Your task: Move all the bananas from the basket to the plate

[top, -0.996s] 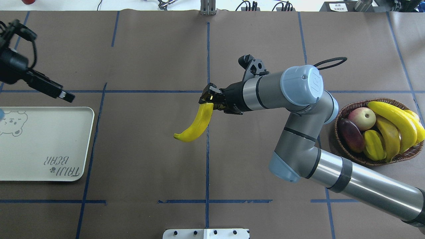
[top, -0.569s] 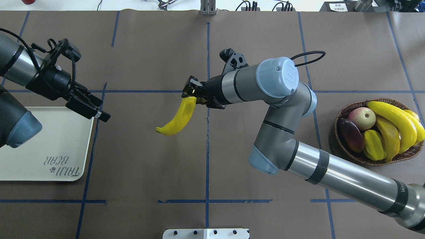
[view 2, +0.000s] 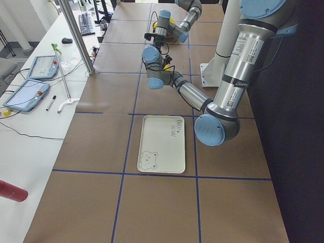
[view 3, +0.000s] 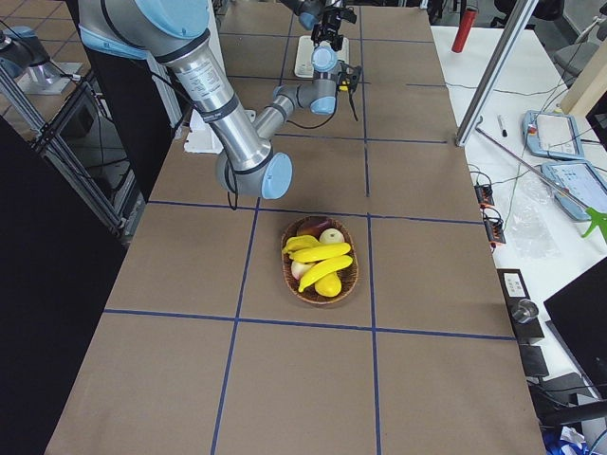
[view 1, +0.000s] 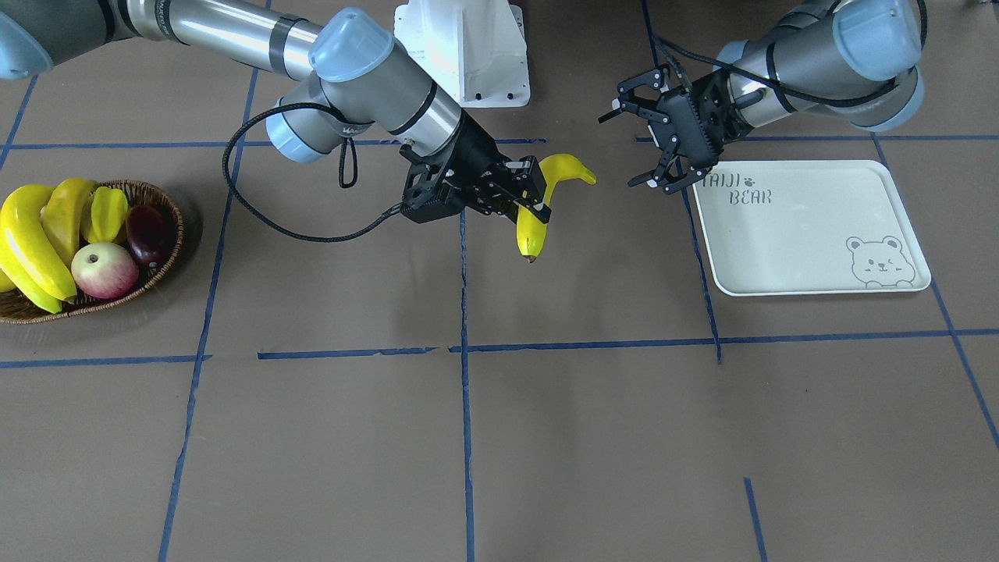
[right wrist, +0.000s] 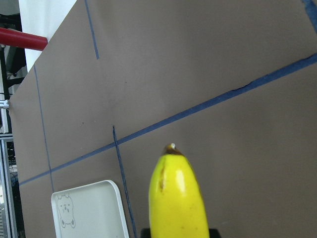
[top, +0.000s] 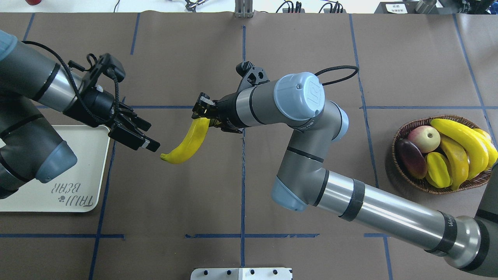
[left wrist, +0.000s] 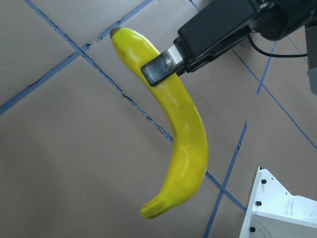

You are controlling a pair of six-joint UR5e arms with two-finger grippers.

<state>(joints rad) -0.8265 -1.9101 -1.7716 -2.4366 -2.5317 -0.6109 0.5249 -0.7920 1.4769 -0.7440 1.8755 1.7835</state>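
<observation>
My right gripper (top: 199, 112) is shut on one end of a yellow banana (top: 187, 143) and holds it in the air over the table's middle; it also shows in the front view (view 1: 535, 204). The banana fills the left wrist view (left wrist: 185, 129) and shows at the bottom of the right wrist view (right wrist: 178, 198). My left gripper (top: 153, 137) is open and empty by the plate's corner, its fingertips just short of the banana's free end (view 1: 581, 173). The cream plate (top: 78, 171) lies at the left with nothing on it. The wicker basket (top: 393, 149) at the right holds three bananas (top: 463, 140).
The basket also holds a red-green apple (top: 425, 138), a dark purple fruit (top: 411, 157) and a star fruit (top: 439, 169). A white mount (top: 241, 273) stands at the near table edge. Blue tape lines cross the brown table cover.
My right arm has carried the banana leftward toward the plate. My left arm has swung in from the left edge, its open gripper now close to the banana's free end.
</observation>
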